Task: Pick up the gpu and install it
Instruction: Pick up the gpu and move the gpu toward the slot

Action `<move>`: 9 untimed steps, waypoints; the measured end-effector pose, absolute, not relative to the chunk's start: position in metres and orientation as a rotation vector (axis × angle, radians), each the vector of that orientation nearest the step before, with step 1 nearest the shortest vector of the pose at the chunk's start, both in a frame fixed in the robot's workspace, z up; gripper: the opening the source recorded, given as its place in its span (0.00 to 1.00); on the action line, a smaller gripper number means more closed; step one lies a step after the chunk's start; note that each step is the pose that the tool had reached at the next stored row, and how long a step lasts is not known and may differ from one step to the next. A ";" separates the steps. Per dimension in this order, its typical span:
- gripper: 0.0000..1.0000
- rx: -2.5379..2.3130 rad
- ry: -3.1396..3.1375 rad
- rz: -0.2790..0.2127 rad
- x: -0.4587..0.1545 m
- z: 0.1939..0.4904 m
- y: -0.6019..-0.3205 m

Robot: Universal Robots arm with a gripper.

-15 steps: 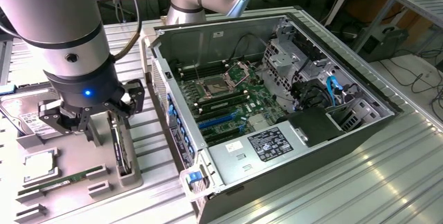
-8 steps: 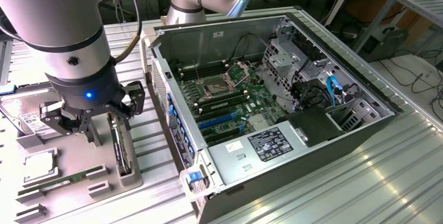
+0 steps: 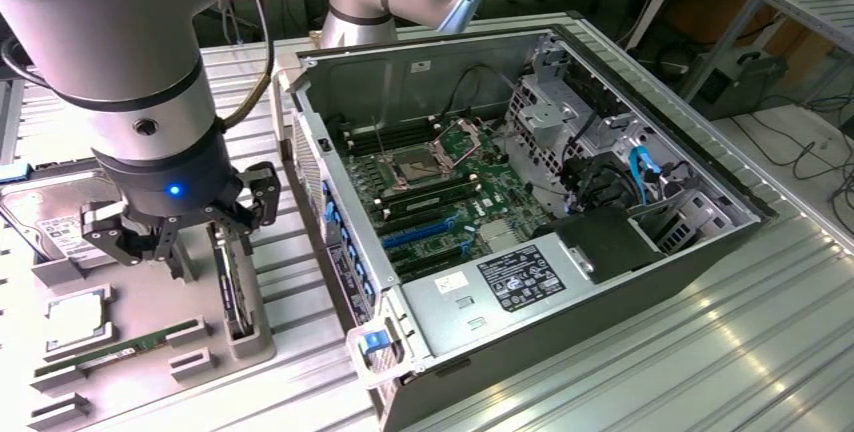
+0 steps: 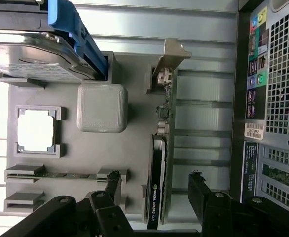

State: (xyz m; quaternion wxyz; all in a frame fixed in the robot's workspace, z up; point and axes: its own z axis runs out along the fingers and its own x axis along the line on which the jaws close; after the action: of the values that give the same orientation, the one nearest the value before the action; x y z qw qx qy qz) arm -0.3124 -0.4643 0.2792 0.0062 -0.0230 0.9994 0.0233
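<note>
Two black fingers [image 4: 199, 195] of the hand [image 4: 155, 178] stand apart in the wrist view, one on each side of the gpu [image 4: 158, 190], with a gap showing between each finger and the card. One gpu is there: it stands on its long edge in a slot of a grey tray [image 4: 134, 148], its silver end bracket [image 4: 170, 53] at the end away from the hand.

In the exterior view the hand [image 3: 198, 257] hangs low over the same gpu [image 3: 236, 297], which sits along the edge of the tray [image 3: 254, 352] nearest the computer case [image 3: 534, 202].

The tray carries four more things, one of each: a hard drive [image 4: 31, 59] with a blue bracket [image 4: 75, 34], a square processor chip [image 4: 35, 130] in its frame, a slim green memory stick [image 4: 55, 174] and a plain grey square block [image 4: 102, 107].

One case lies open on the table [image 3: 747, 352], its motherboard facing up, just beside the tray. The tray lies toward the table edge at the exterior view's left.
</note>
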 end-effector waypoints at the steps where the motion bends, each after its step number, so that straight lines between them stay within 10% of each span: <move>1: 0.66 -0.072 3.128 0.073 -0.312 0.278 -0.464; 9: 0.66 -0.072 3.130 0.073 -0.312 0.271 -0.457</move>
State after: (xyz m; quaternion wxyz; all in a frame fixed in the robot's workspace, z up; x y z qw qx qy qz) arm -0.3121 -0.4572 0.2710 0.0052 -0.0230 0.9994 0.0234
